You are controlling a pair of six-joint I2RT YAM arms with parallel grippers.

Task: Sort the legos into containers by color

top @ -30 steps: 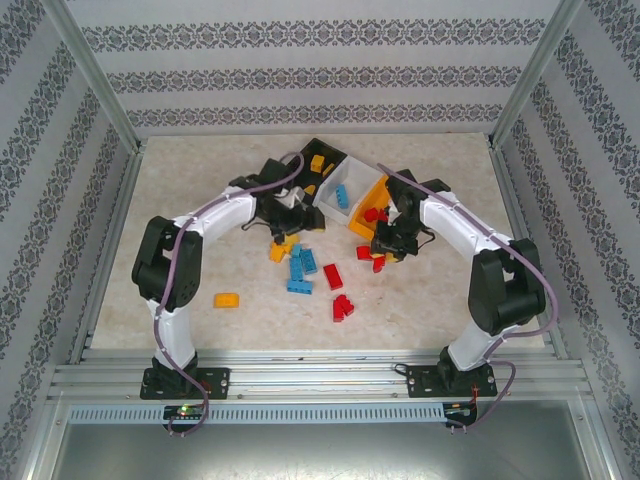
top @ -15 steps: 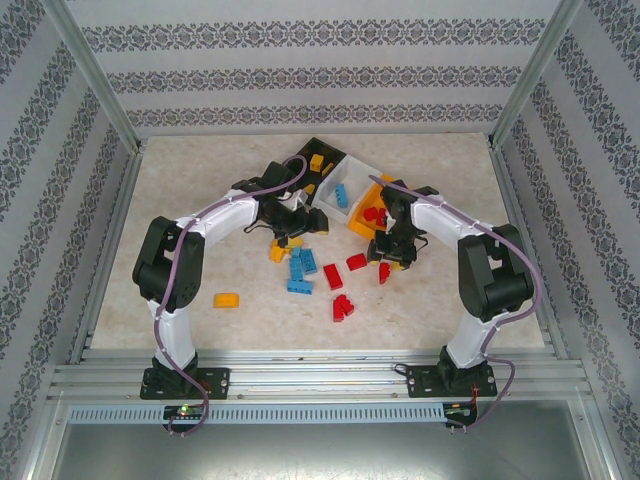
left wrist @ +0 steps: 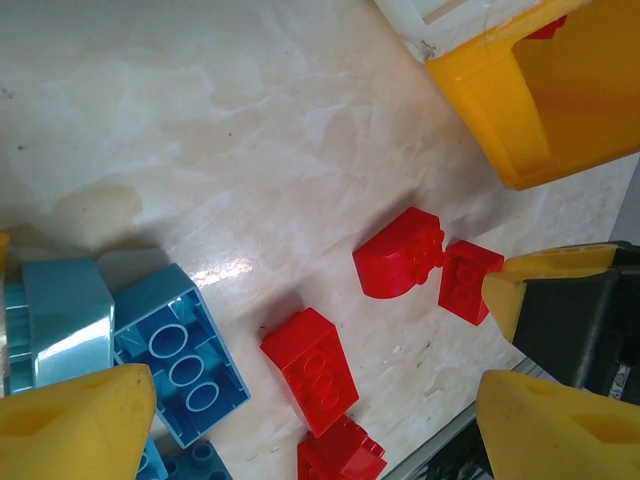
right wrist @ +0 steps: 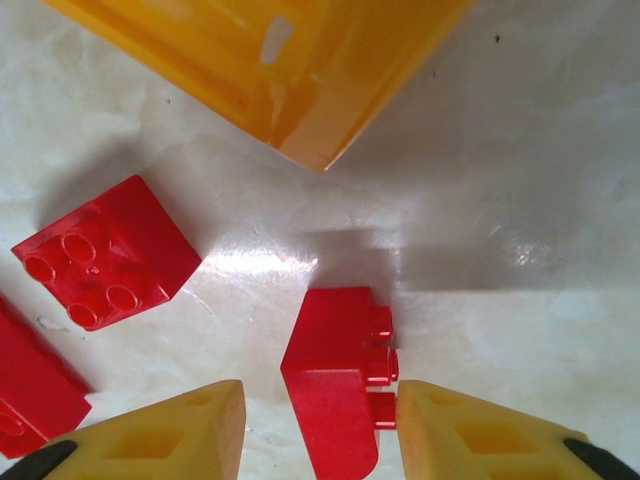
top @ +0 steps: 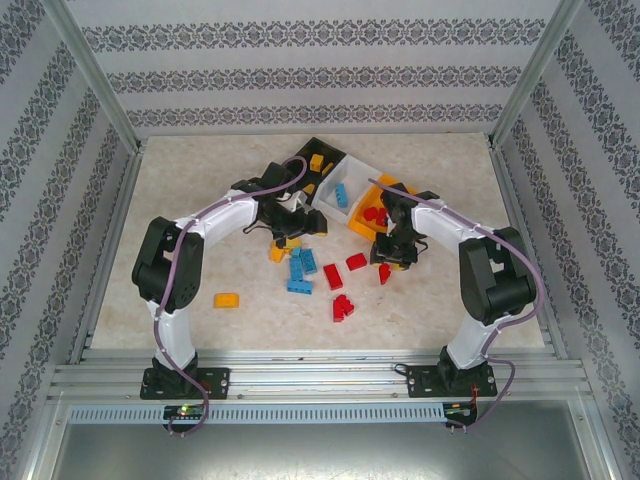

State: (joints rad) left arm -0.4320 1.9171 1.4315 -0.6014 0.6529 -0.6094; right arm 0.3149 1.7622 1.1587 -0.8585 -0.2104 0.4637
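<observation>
The right gripper (right wrist: 320, 425) is held open, low over the table (top: 190, 180). A red brick (right wrist: 335, 390) is seen between its yellow fingers (right wrist: 150, 435). A small gap is left on one side, so the brick is not pinched. The left gripper (left wrist: 315, 425) is opened very wide and nothing is held in it. Another red brick (left wrist: 310, 370) is seen lying on the table under it, beside a blue brick (left wrist: 175, 365). The orange bin (right wrist: 270, 60) is found close by, joined to a white bin (top: 345, 185) and a black bin (top: 318, 155). The table is pale and marbled. It is closed in by walls (top: 320, 75) papered in flowery stripes.
</observation>
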